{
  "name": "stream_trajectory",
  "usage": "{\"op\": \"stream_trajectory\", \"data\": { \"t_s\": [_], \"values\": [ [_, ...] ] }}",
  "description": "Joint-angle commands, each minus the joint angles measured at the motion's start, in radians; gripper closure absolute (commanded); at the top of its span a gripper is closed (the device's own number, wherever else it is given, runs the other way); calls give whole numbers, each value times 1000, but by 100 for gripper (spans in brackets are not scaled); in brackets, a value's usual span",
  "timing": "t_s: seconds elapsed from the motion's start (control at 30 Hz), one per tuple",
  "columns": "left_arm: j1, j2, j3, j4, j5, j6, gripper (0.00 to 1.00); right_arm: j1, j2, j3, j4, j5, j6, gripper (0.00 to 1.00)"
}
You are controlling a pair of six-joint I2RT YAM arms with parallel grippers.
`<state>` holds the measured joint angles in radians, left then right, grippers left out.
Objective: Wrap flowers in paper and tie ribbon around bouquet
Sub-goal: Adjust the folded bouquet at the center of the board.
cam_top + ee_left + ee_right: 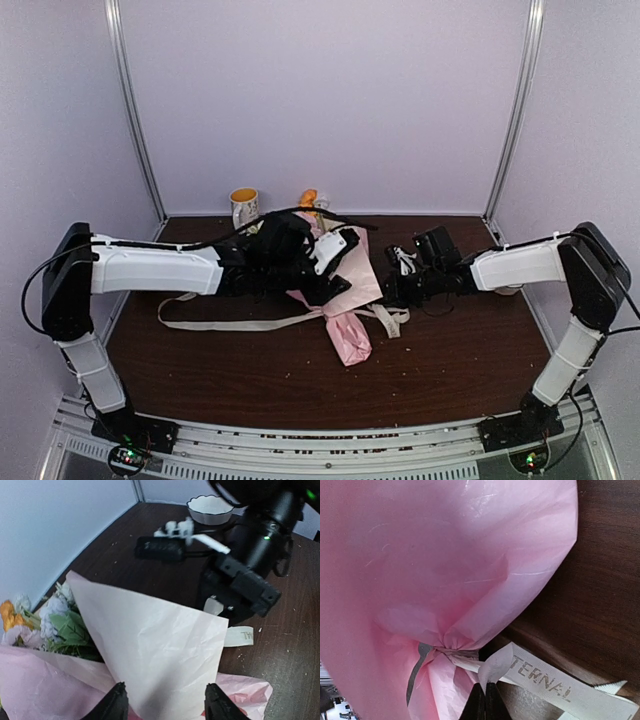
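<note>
Though overhead hides it, right tool (485, 696) pinching ribbon (545, 682), wrist view

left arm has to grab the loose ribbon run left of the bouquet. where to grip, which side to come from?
Probably the ribbon mid-run, where it lies flat on the table, clear of the bouquet. Come straight down, fingers across its width: it is thin and flat, offering no side edge. The right gripper pinches it near the cinched neck.

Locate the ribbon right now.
Top view: the ribbon trails over the table centre-left, crosses the narrow end of the bouquet, and the right hand pinches it just beyond.
</note>
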<state>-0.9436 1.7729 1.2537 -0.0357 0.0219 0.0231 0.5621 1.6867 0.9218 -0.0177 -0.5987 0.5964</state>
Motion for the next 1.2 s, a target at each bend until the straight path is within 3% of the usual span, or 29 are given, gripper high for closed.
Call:
{"op": "stream_trajectory", "data": {
  "t_s": [0.0, 0.1, 0.2, 0.47, 0.63, 0.77, 1.03, 1.17],
  "values": [
    [-46, 19, 18, 60, -110, 158, 39, 15, 60, 54, 171, -69, 57, 100],
    [-70, 50, 52, 7, -201, 178, 30, 31, 73, 89, 270, -127, 99, 100],
    [-79, 49, 38, 4, -257, 188, 20, 69, 99, 163, 264, -150, 75, 100],
    [-77, 33, 5, 19, -342, 142, 16, 124, 213, 307, 190, -108, 56, 100],
    [-38, -44, -68, 63, -249, -2, 17, 154, 261, 400, 79, -83, -14, 100],
    [1, -103, -134, 122, -195, -81, 26, 163, 273, 416, 80, -82, -13, 100],
    [16, -86, -103, 92, -206, -59, 24, 174, 283, 446, 79, -108, -8, 100],
    [63, -89, -104, 88, -193, -127, 33, 174, 288, 450, 69, -98, -12, 100]
  ]
}}
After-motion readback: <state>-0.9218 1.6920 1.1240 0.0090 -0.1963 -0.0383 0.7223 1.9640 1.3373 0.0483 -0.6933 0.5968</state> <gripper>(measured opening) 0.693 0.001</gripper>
